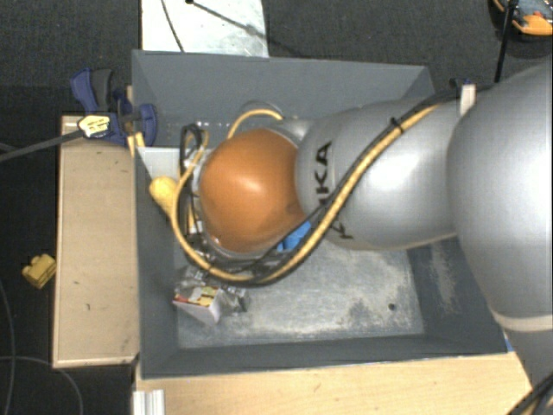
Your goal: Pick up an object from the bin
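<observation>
A dark part of my gripper (205, 258) shows at the lower left, low over the bin's front left corner. Just below it lies a small white box with red and yellow print (197, 302), tilted on the floor. A small dark and silvery piece (233, 298) lies against the box's right side. A yellow rounded thing (161, 189) sits by the left wall, left of the gripper. A blue thing (297, 234) is partly hidden to the right of the gripper.
The arm comes in from the right and covers the back and middle of the bin; its orange dome and yellow cable loop hang over the left half. Bare scuffed floor shows along the front and front right.
</observation>
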### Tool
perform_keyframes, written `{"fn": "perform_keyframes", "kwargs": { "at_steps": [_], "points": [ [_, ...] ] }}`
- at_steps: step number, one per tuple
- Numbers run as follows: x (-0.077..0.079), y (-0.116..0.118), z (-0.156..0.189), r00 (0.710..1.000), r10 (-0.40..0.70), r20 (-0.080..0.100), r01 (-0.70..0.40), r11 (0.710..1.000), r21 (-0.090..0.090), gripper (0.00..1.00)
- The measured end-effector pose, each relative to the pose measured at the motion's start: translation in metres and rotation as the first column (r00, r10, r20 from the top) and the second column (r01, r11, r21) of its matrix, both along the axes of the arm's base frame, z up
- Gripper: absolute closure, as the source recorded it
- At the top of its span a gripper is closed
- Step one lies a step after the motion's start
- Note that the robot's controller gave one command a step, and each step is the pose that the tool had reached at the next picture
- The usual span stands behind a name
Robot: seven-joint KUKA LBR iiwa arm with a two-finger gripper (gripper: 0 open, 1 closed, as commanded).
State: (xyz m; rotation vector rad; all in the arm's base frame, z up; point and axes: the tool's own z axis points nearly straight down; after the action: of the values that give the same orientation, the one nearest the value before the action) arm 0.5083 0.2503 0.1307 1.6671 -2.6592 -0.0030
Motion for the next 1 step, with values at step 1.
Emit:
{"fn": "perform_keyframes", "kwargs": {
  "at_steps": [1],
  "points": [
    [0.001,0.0004,0.0161,1.0,0.0,0.003,0.0,1.0,0.001,1.0]
  ]
}}
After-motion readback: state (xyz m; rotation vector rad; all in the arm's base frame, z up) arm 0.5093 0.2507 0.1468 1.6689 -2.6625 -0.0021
